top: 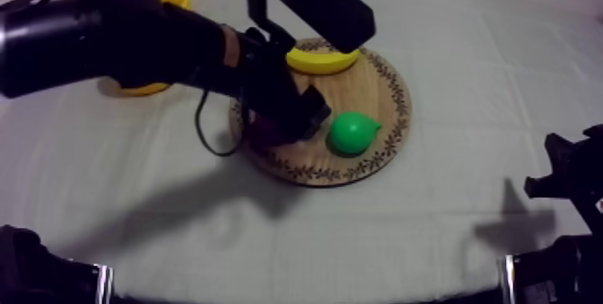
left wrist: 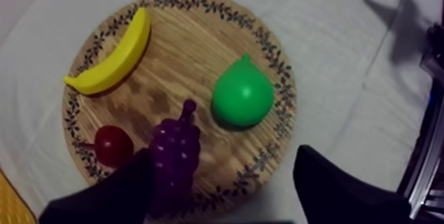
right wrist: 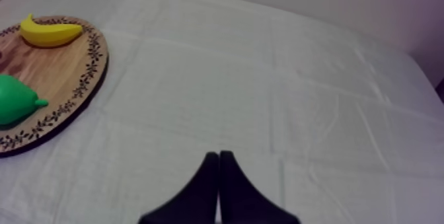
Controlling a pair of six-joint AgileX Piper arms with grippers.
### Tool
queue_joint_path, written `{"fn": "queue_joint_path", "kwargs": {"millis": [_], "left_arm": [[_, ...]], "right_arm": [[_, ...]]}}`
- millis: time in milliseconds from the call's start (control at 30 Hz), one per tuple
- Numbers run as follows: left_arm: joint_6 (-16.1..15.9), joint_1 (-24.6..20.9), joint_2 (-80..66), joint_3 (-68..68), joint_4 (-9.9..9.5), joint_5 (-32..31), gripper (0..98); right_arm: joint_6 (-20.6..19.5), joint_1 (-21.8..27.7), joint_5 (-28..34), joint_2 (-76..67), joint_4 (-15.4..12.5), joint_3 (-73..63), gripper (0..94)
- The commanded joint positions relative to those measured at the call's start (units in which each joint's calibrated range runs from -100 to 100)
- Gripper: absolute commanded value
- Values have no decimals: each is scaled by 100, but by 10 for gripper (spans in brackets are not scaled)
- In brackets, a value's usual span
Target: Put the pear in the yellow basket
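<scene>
A grey-white cloth (top: 431, 227) with faint fold lines covers the counter (top: 179, 236), and a plain pale wall (right wrist: 370, 2) stands behind its far edge. In the top view the yellow basket (top: 144, 87) sits far left, at about 10 o'clock from the board (top: 381, 83), mostly hidden behind the left arm (top: 135, 34); what it holds cannot be told. The round wooden board with its patterned rim lies near the middle of the counter and carries four toy fruits: the small red fruit (left wrist: 113, 144) and the purple grapes (left wrist: 175, 157) on the side under the arm, the banana (top: 323, 59) at 12 o'clock by the rim, and the green pear (top: 353, 133) at about 4 o'clock. The left claw (left wrist: 223, 154) hangs over the board with its fingers spread wide apart, gripping nothing; the grapes lie just beside one finger and the pear lies on the wood at about 3 o'clock from the claw in the top view, near it but not touched. The right claw (right wrist: 218, 167) is well apart from the board over bare cloth at the right, its fingers pressed together on nothing.
</scene>
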Motion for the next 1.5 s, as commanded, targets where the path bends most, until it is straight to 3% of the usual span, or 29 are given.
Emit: {"fn": "queue_joint_path", "kwargs": {"millis": [0, 333, 667, 900, 1100, 1467], "left_arm": [[-67, -6, 522, -439, 17, 347, 768], [-261, -1, 2437, -2625, -88, 2207, 770], [-372, 138, 3765, -4239, -370, 3668, 764], [-397, 198, 4419, -4931, -486, 4308, 742], [-399, 302, 4834, -5443, -610, 4840, 667], [-231, 366, 4675, -5691, -797, 4975, 565]], "right_arm": [[-2, 0, -2, 1, -1, 3, 3], [-2, 0, -2, 1, -1, 3, 3], [-2, 0, -2, 1, -1, 3, 3], [-1, 0, -2, 1, -1, 3, 3], [-2, 0, -2, 1, -1, 3, 3], [-2, 0, -2, 1, -1, 3, 3]]}}
